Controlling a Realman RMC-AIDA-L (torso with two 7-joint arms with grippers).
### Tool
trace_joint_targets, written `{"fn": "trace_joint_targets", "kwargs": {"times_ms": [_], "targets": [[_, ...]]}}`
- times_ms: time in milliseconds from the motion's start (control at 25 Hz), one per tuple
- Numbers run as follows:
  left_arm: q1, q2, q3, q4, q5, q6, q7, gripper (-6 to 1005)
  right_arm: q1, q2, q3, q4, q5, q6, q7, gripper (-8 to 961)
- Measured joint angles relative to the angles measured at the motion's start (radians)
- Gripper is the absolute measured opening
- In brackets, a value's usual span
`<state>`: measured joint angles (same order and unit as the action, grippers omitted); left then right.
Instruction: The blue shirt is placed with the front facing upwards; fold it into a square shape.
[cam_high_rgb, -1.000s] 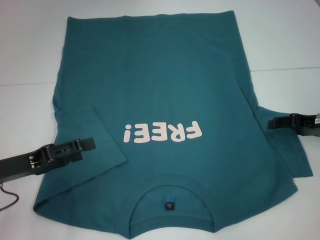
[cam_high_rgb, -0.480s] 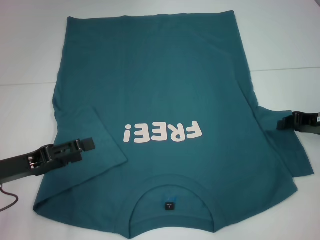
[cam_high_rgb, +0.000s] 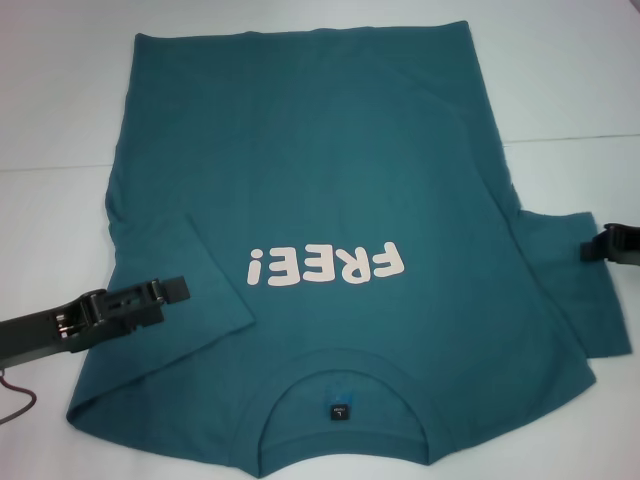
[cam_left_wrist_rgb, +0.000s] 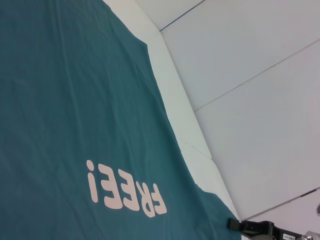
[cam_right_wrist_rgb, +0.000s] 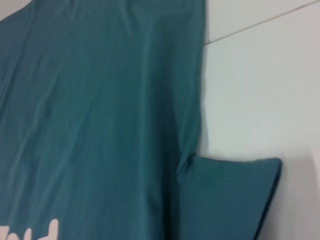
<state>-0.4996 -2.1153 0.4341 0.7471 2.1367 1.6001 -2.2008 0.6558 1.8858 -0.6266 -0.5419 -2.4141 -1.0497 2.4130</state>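
The blue shirt (cam_high_rgb: 310, 170) lies flat and front up on the white table, its pink "FREE!" print (cam_high_rgb: 327, 267) and round collar (cam_high_rgb: 342, 385) toward me. Its left sleeve (cam_high_rgb: 175, 270) is folded in over the body. The right sleeve (cam_high_rgb: 575, 290) lies spread outward. My left gripper (cam_high_rgb: 178, 289) hovers over the folded left sleeve. My right gripper (cam_high_rgb: 592, 248) sits at the outer edge of the right sleeve, near the picture's right border. The shirt (cam_left_wrist_rgb: 75, 100) covers about the left half of the left wrist view, with the right gripper (cam_left_wrist_rgb: 255, 227) far off. The right wrist view holds the shirt (cam_right_wrist_rgb: 100, 100) and its right sleeve (cam_right_wrist_rgb: 225, 200).
The white table (cam_high_rgb: 60, 90) surrounds the shirt, with a thin seam line (cam_high_rgb: 570, 137) running across it at the right. A dark cable (cam_high_rgb: 15, 400) trails off the left arm at the near left corner.
My right gripper has drawn back a little to the right, to the right sleeve's outer edge. The left gripper and the shirt have stayed put.
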Motion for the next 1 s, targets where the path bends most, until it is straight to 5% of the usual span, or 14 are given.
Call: {"fn": "trace_joint_targets", "kwargs": {"times_ms": [160, 360, 1000], "targets": [[0.002, 0.000, 0.000, 0.000, 0.000, 0.001, -0.004, 874, -0.020, -0.023, 0.004, -0.035, -0.001, -0.021, 0.027, 11], [0.003, 0.000, 0.000, 0.000, 0.000, 0.001, -0.005, 874, -0.038, -0.026, 0.005, -0.103, 0.002, -0.028, 0.056, 11], [0.029, -0.002, -0.008, 0.006, -0.014, 0.001, -0.005, 873, 0.086, -0.025, -0.009, -0.169, -0.065, -0.078, 0.097, 10]]}}
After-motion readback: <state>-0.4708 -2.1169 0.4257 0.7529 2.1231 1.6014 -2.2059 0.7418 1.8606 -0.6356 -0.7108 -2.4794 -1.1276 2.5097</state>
